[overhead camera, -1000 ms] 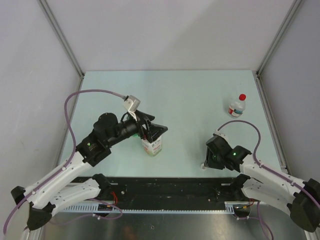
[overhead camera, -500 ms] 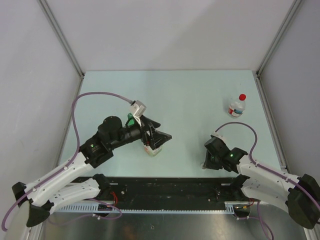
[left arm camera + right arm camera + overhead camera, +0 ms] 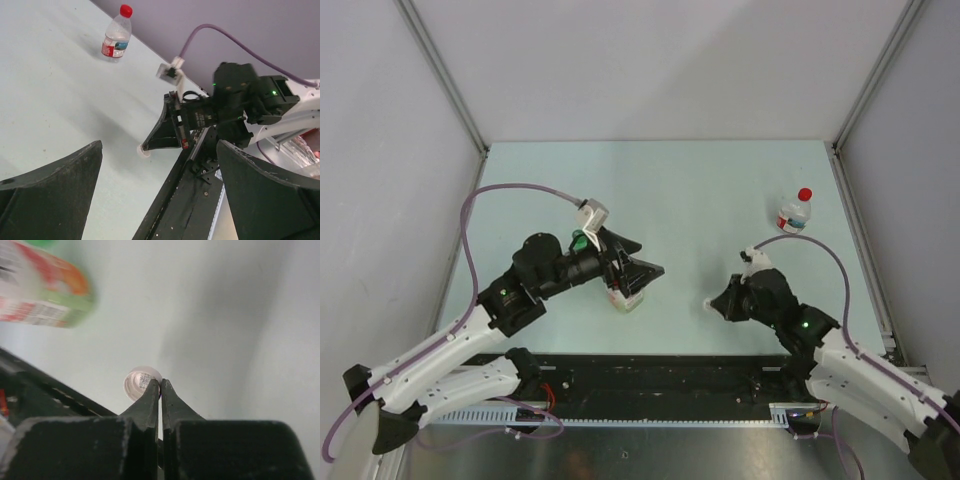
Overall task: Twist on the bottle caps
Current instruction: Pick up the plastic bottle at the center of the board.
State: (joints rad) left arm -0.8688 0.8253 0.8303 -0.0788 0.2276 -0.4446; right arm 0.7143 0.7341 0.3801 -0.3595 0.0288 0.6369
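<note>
My right gripper (image 3: 716, 304) is shut on the rim of the white cap (image 3: 141, 382), pinching it at the fingertips low over the table; the cap's open side faces the wrist camera. The same white cap (image 3: 143, 150) shows in the left wrist view. My left gripper (image 3: 645, 270) hangs wide open over the wider orange-labelled bottle (image 3: 626, 295), holding nothing. The red cap (image 3: 805, 194) sits on the small clear bottle (image 3: 791, 217) at the far right. Something green (image 3: 580, 240) peeks out beside the left wrist, mostly hidden by the arm.
The black base rail (image 3: 660, 375) runs along the near edge, close under the right gripper. Grey walls with metal posts enclose the table (image 3: 700, 190) on three sides. The blurred orange-labelled bottle (image 3: 45, 295) fills the upper left of the right wrist view.
The right gripper has shut on the white cap, swung up and left, and now points leftward. The left arm has shifted slightly right over the bottle and stayed open.
</note>
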